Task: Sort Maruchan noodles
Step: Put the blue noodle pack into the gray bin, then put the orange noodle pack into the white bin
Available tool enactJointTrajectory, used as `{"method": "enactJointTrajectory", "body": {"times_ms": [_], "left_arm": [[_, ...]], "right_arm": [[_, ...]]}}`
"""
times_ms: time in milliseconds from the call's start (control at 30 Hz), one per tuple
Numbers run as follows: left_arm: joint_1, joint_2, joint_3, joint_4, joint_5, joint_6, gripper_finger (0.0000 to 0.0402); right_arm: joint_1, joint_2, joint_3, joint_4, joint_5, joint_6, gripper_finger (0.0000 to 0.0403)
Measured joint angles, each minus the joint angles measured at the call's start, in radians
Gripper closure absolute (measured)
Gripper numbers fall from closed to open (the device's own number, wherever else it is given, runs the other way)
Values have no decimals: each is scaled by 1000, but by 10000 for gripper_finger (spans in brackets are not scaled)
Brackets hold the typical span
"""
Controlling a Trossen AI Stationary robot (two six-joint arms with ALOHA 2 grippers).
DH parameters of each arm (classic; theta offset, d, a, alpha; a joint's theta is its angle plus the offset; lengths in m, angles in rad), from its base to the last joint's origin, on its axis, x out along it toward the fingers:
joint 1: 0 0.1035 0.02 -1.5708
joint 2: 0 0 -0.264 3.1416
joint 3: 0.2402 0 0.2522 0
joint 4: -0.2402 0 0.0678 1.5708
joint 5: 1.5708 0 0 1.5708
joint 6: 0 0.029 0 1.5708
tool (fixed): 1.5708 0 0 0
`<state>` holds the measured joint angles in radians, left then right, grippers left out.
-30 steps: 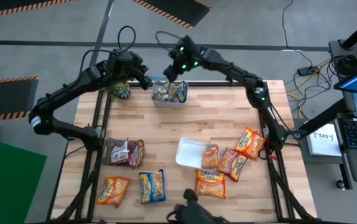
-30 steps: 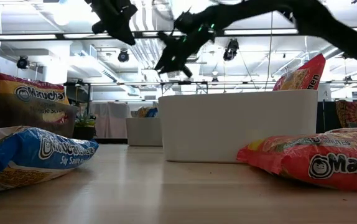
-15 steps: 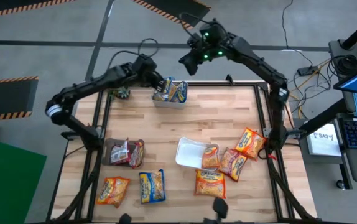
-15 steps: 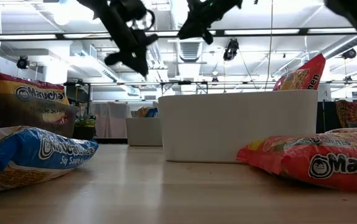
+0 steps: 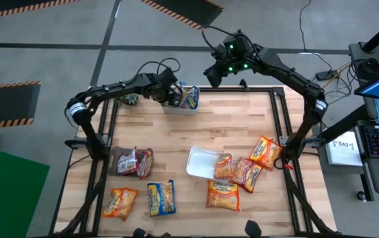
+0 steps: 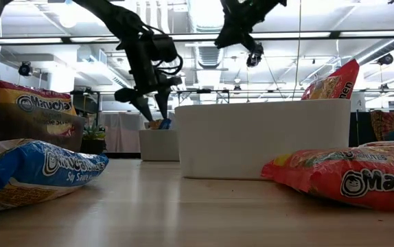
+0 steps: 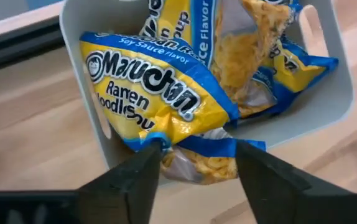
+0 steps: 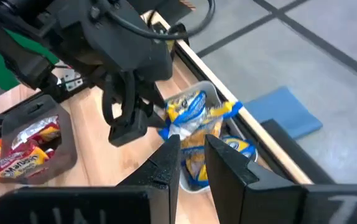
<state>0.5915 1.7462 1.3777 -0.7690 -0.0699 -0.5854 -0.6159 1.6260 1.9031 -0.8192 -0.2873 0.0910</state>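
Observation:
A white tray (image 5: 193, 108) at the table's far edge holds blue-and-yellow Maruchan packets (image 7: 166, 93). My left gripper (image 5: 172, 98) hangs open over it, pointing down; its fingertips (image 7: 152, 149) stand at the near edge of the topmost packet (image 7: 185, 158). My right gripper (image 5: 212, 74) is shut on nothing, high above the far edge, right of that tray. Red packets (image 5: 140, 162) lie in a dark tray (image 5: 118, 160) at the left. An orange packet (image 5: 224, 167) leans in the middle white tray (image 5: 199, 162). My left gripper's open fingers stand over the topmost packet's near edge (image 7: 197, 163), coming from above. I cannot tell whether they touch it. The packet lies in the white tray on the other packets.
Loose packets lie near the front: an orange one (image 5: 121, 202), a blue one (image 5: 161, 198), an orange one (image 5: 222, 195). A pink one (image 5: 247, 172) and an orange one (image 5: 265, 152) lie at the right. A small plant (image 5: 130, 99) stands at the far left corner.
My left gripper has come down and toward the table's right, onto the far white tray, rolling as it went, and its fingers have opened. My right gripper has risen and drawn away from that tray toward the table's right.

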Motion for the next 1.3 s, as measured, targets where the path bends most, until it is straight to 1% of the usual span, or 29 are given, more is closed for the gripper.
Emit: {"method": "enactJointTrajectory", "body": {"times_ms": [133, 300, 400, 567, 667, 800, 867, 967, 1067, 1133, 1300], "left_arm": [[-1, 3, 0, 1, -73, -1, 179], [6, 3, -4, 0, -140, 0, 174], [11, 3, -15, -2, -189, 12, 182], [24, 3, -22, -6, -201, 24, 215], [26, 3, -1, -18, -201, 18, 241], [26, 3, 69, -76, -199, 34, 263], [26, 3, 117, -113, -199, 69, 266], [25, 3, 196, -160, -199, 133, 265], [23, 3, 276, -184, -194, 201, 262], [20, 2, 329, -189, -177, 241, 261], [-1, 1, 446, -192, -158, 326, 260]], "right_arm": [[0, -46, -107, 69, 0, 48, 342], [0, -73, -185, 111, 0, 84, 342], [0, -80, -210, 122, 0, 93, 342], [0, -81, -224, 119, 0, 95, 342], [0, -83, -224, 113, -1, 96, 342], [0, -103, -223, 10, -7, 113, 342], [0, -120, -223, -94, -10, 128, 342], [1, -135, -225, -296, -12, 142, 342], [13, -148, -259, -475, -38, 150, 342], [28, -167, -316, -529, -51, 169, 342], [70, -252, -540, -530, -65, 267, 342]]}}
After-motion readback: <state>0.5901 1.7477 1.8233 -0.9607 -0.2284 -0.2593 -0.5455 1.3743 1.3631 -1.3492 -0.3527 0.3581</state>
